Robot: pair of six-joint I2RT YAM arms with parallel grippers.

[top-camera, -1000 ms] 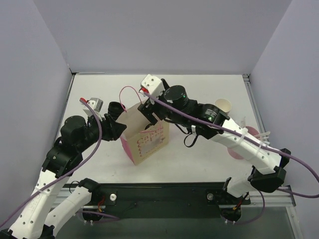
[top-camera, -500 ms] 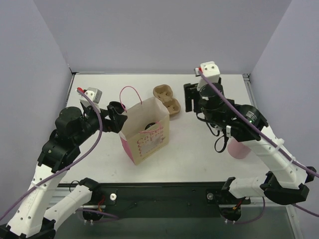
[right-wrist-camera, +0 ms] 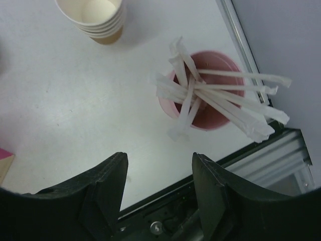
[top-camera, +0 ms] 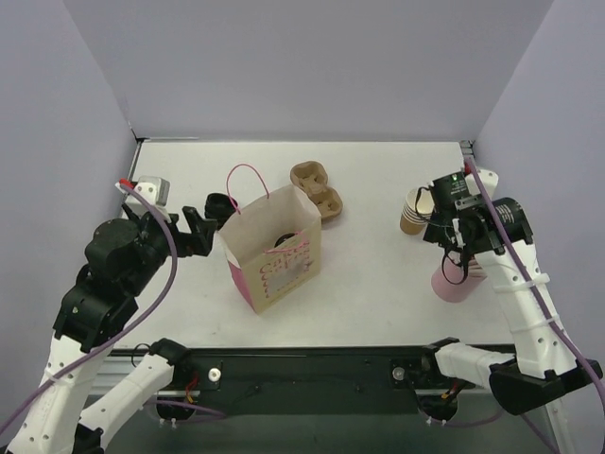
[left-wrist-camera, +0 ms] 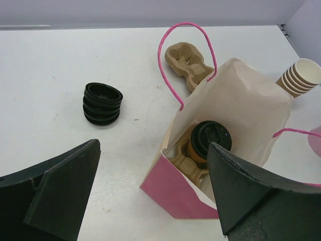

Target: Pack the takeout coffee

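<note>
The takeout coffee [left-wrist-camera: 209, 142], a brown paper cup with a black lid, sits in a cardboard cup holder [left-wrist-camera: 186, 168] inside an open paper bag [top-camera: 274, 253] with pink sides and pink handles. The lid shows as a dark spot in the bag's mouth in the top view [top-camera: 283, 239]. My left gripper [top-camera: 194, 231] is open and empty just left of the bag, which shows in the left wrist view [left-wrist-camera: 235, 125]. My right gripper [top-camera: 452, 253] is open and empty at the right, above a pink cup of straws [right-wrist-camera: 200, 95].
A stack of loose black lids [top-camera: 219, 204] lies left of the bag. A spare cardboard cup holder [top-camera: 317, 188] lies behind the bag. A stack of lidless tan cups [top-camera: 414, 210] stands at the right. The pink straw cup [top-camera: 456, 280] stands near the table's front right edge.
My right arm has swung away from the bag to the right side, over the straw cup. My left gripper has drawn back left, off the bag's edge.
</note>
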